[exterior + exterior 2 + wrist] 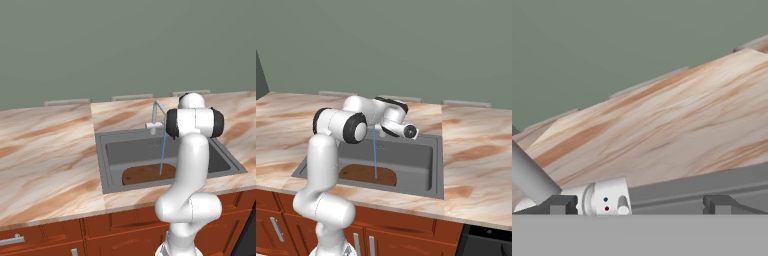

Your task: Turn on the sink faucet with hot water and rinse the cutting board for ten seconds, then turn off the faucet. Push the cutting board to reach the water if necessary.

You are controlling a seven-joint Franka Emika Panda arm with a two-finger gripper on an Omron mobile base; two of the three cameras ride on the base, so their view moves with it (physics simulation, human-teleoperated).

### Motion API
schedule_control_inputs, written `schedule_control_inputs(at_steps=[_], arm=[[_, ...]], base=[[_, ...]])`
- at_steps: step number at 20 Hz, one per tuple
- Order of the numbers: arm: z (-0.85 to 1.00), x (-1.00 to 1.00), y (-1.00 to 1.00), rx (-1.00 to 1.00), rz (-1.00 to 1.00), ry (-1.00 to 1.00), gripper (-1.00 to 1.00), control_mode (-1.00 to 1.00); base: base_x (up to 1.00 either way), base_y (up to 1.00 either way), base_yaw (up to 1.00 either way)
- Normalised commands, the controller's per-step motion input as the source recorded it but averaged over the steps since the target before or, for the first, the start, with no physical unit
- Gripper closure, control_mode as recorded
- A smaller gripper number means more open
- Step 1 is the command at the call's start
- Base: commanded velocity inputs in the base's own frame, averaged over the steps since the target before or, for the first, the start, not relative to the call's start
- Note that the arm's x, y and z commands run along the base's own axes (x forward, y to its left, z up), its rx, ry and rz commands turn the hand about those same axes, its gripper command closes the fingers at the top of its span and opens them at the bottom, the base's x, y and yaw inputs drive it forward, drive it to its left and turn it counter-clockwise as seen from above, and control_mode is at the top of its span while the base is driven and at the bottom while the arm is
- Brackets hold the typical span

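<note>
The sink faucet (156, 116) stands at the back rim of the sink (102, 165), and a thin blue stream of water (163, 152) falls from its spout. The stream lands on the right part of the dark-brown cutting board (145, 174), which lies flat on the basin floor near the front wall. From the right base view, the water (375, 152) hits the cutting board (363, 174) a little right of its middle. My gripper (641, 205) is open just in front of the faucet, whose white base (607, 197) sits close to the left fingertip (562, 204). Nothing is held.
Marbled tan counter (45, 155) spreads on both sides of the sink, with a green wall behind. My own arm (192, 165) rises in front of the basin's right half. Wooden cabinet fronts (115, 230) run below the counter edge.
</note>
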Motion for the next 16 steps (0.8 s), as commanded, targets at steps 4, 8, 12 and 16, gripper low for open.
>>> schedule_control_inputs(at_steps=[4,8,12,16], arm=[[0.0,0.0,0.0,0.0,0.0,0.05,-1.0,-1.0],[0.0,0.0,0.0,0.0,0.0,0.09,-1.0,-1.0],[0.0,0.0,-0.03,0.0,0.0,0.1,-1.0,-1.0],[0.0,0.0,-0.07,0.0,0.0,0.08,-1.0,-1.0]], base=[[0.0,0.0,0.0],[0.0,0.0,0.0],[0.0,0.0,0.0],[0.0,0.0,0.0]])
